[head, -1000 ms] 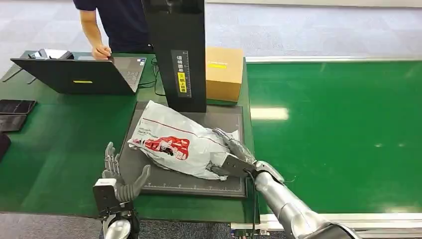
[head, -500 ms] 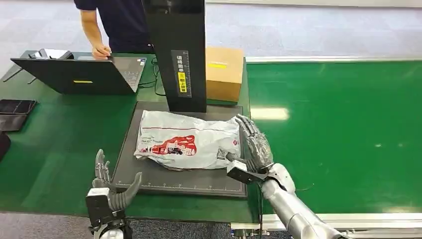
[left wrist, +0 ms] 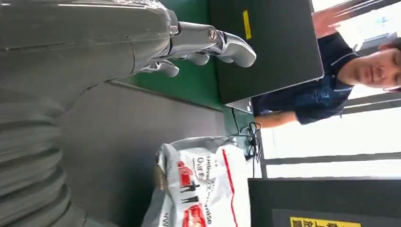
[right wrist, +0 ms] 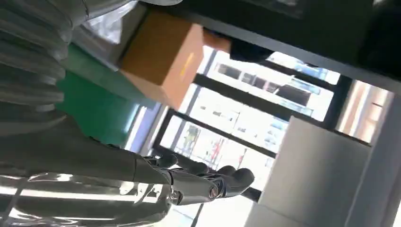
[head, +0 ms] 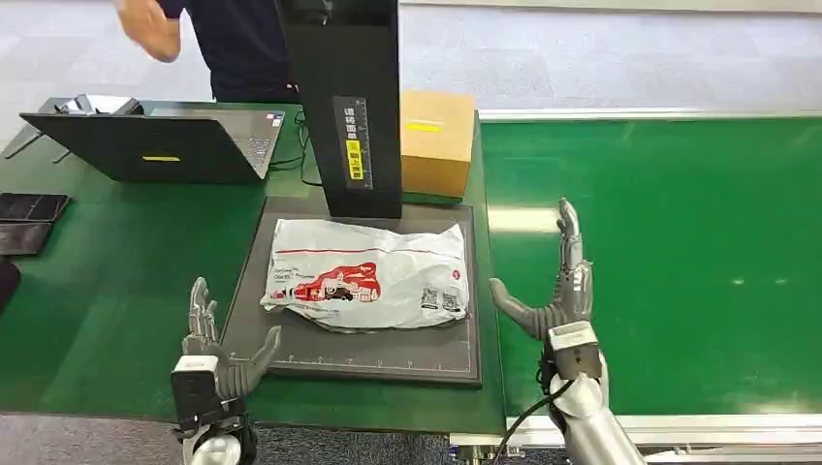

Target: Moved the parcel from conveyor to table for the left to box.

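Note:
The parcel [head: 368, 274], a white plastic mailer with red print, lies flat on the dark mat [head: 291, 349] on the green table. It shows again in the left wrist view as the parcel [left wrist: 208, 184]. My right hand [head: 557, 291] stands upright over the conveyor's left edge, just right of the mat, fingers apart, holding nothing. My left hand [head: 218, 354] stays at the mat's near left corner, fingers spread and empty; its fingers [left wrist: 208, 45] reach over the green table.
A cardboard box [head: 436, 142] sits behind the mat beside a black scanner column [head: 344, 107]. An open laptop [head: 155, 145] and dark tablets [head: 29, 218] lie on the table's left. A person [head: 228, 39] stands behind it. The green conveyor belt [head: 669, 252] stretches right.
My right hand has let go of the parcel and drawn back to the right, rising upright over the belt edge. The parcel now lies flat. The person lifted a hand off the laptop.

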Robot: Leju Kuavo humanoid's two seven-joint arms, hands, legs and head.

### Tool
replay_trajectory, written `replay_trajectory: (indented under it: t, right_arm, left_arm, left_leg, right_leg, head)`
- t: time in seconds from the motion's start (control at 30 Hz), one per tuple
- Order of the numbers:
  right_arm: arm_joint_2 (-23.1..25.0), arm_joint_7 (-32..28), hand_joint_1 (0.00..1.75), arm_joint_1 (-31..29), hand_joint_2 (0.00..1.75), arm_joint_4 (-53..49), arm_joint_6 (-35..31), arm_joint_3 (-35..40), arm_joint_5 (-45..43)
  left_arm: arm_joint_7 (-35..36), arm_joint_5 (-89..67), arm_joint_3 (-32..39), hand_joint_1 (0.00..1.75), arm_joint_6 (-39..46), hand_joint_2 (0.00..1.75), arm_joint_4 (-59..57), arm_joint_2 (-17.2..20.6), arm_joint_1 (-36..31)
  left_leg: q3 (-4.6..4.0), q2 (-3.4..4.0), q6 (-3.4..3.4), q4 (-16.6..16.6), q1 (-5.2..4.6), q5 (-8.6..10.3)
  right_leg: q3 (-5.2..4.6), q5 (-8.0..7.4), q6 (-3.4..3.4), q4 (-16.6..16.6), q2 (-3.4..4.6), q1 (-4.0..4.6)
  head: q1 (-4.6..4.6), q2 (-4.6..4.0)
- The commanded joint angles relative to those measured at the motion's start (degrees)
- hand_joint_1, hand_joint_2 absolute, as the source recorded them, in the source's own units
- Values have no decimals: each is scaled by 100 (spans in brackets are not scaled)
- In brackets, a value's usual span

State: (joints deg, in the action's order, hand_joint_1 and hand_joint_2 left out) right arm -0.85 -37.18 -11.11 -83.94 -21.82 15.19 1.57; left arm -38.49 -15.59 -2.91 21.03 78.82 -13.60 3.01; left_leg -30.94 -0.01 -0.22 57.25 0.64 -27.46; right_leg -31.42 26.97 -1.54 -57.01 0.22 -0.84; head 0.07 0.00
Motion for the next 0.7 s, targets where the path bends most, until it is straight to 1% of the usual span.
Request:
replay_trajectory:
  t: [0.03,0.1,0.13,0.2,0.3,0.5,0.67,0.7]
  right_arm:
    - [789,-282,0,913,175,-1205,1236,-1674,137]
    - [785,-282,0,1046,175,-1118,867,-1554,436]
    - [785,-282,0,1046,175,-1118,867,-1554,436]
    - [725,-282,0,1079,175,-1029,599,-1409,605]
    - [683,-282,0,1112,175,-959,414,-1304,803]
    - [728,-282,0,1169,175,-827,443,-1307,1013]
    - [856,-282,0,1237,175,-644,778,-1493,1455]
    - [889,-282,0,1264,175,-660,793,-1527,1523]
  left_arm:
    - [50,-201,91,0,-156,175,403,41,-122]
    - [26,-306,12,0,-322,175,577,65,-81]
    - [26,-306,12,0,-322,175,577,65,-81]
    - [3,-434,-101,0,-382,175,635,98,-158]
    - [-51,-613,-227,0,-399,175,677,143,-365]
    - [-52,-908,-380,0,-405,175,795,217,-665]
    - [134,-1430,-747,0,-742,175,922,383,-868]
    - [167,-1480,-798,0,-775,175,897,390,-929]
  left_leg:
    - [-13,-28,-1,-2,0,8]
    - [-5,-10,-1,-2,3,2]
    - [-7,-17,-1,-6,4,5]
    - [-7,-12,0,-3,2,3]
    - [-10,-13,0,-2,3,6]
    - [-12,-12,-1,-1,3,8]
    - [-5,-8,-2,-3,4,5]
    - [-6,-17,-2,-9,3,11]
  right_leg:
    - [-3,2,9,0,-31,2]
    - [1,1,6,2,-12,5]
    - [2,1,10,5,-20,6]
    - [0,1,7,2,-14,4]
    - [-3,-1,7,1,-15,4]
    - [-7,-4,8,0,-14,3]
    - [-1,-3,7,3,-10,4]
    - [0,-4,12,6,-20,4]
  head:
    - [2,0]
    - [0,0]
    - [2,0]
    - [0,0]
    - [0,0]
    - [0,0]
    - [0,0]
    - [0,0]
